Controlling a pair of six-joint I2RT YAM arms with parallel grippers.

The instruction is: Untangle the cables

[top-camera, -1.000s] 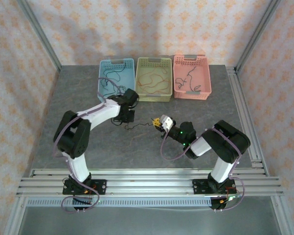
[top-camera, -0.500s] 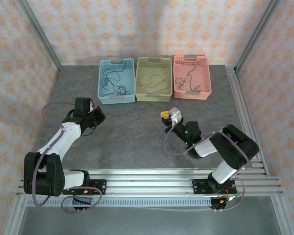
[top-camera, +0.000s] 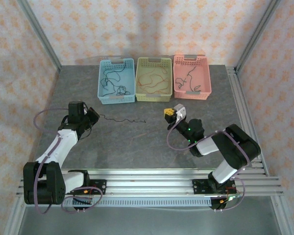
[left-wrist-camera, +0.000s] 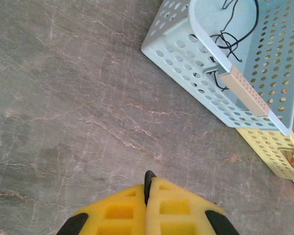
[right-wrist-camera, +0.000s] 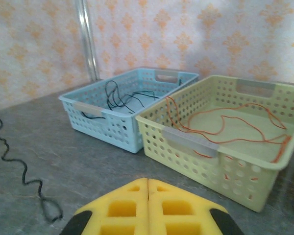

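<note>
- Three cables look sorted, one to a basket: a black cable [top-camera: 118, 89] in the blue basket [top-camera: 101, 81], an orange-red cable [top-camera: 152, 81] in the green basket [top-camera: 153, 97], and a dark cable [top-camera: 188, 78] in the pink basket [top-camera: 192, 94].
- None of the three crosses into a neighbouring basket, so that part of the task reads as done.
- One loose black cable [top-camera: 120, 120] lies alone on the table [top-camera: 137, 147], in front of the baskets and between the two arms. It is drawn out in a wavy line, touching no other cable, with a small loop at its right end.
- The left end effector [top-camera: 92, 116] has its pads pressed together. The cable's left end runs right up to its tips, and the wrist view shows a dark sliver between them. I judge that it is pinching that end.
- The right end effector [top-camera: 169, 113] is closed on nothing, raised just right of the cable's free end.
- What seems left: this last cable must go into a basket, likely the blue one, and be let go.
</note>
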